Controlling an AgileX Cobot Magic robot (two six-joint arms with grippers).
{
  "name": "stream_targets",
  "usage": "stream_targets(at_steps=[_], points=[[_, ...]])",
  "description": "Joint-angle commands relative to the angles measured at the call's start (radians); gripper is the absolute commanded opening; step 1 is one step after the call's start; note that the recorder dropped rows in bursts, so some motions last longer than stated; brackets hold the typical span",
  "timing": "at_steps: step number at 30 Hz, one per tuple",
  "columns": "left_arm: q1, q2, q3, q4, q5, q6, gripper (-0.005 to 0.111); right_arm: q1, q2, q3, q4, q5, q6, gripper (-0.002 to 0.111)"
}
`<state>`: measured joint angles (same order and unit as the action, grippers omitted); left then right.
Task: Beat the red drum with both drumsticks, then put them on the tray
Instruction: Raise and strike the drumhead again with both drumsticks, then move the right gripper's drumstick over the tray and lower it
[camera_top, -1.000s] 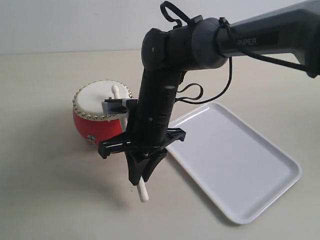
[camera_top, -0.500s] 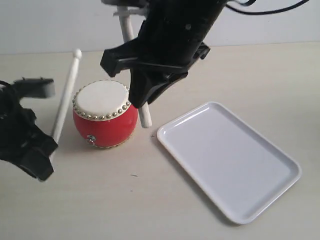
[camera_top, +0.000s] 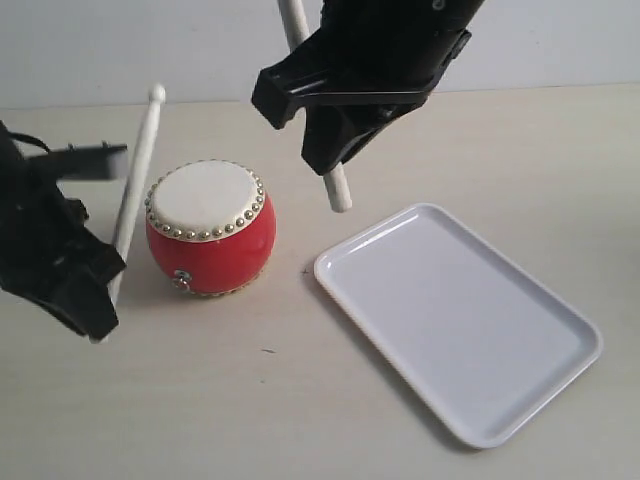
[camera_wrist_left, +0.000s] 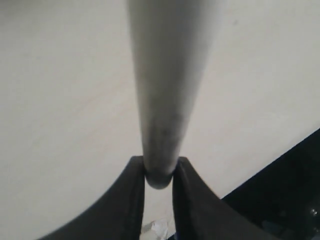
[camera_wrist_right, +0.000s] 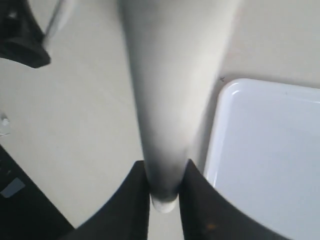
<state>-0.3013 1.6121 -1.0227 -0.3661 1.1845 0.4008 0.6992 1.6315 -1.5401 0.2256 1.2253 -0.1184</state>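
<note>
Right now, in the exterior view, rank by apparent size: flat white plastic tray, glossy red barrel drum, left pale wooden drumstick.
1. flat white plastic tray
2. glossy red barrel drum
3. pale wooden drumstick: smallest in area, though longer than the drum looks wide

Red drum (camera_top: 212, 252), cream brass-studded head (camera_top: 203, 193), pale drumsticks (camera_top: 137, 165), white tray (camera_top: 460, 310)

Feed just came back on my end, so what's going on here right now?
Each arm is holding a stick. The left arm's fingers pinch a drumstick that slants up beside the red drum. The right arm's fingers grip the other drumstick, raised, with its lower end hanging above the table between drum and tray. Neither stick touches the drumhead, and neither is on the tray yet.
</note>
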Motion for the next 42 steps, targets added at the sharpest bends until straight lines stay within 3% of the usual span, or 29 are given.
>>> stream_targets(at_steps=[1,7,14,23,42], points=[[-0.006,-0.202,0.047,-0.056,-0.117,-0.013,0.000,-0.071,-0.009,0.005,-0.031,-0.004,-0.016,0.000],[-0.006,-0.366,0.149,-0.096,-0.218,-0.013,0.000,-0.198,0.011,0.151,-0.073,-0.004,-0.012,0.000],[-0.006,-0.471,0.181,-0.112,-0.269,-0.013,0.000,-0.211,0.081,0.305,-0.160,-0.004,-0.012,0.000],[-0.006,-0.487,0.181,-0.123,-0.235,-0.013,0.000,-0.211,0.184,0.307,-0.339,-0.004,-0.033,0.000],[-0.006,-0.487,0.181,-0.125,-0.189,-0.020,0.000,-0.211,0.417,0.307,-0.444,-0.004,-0.033,0.000]])
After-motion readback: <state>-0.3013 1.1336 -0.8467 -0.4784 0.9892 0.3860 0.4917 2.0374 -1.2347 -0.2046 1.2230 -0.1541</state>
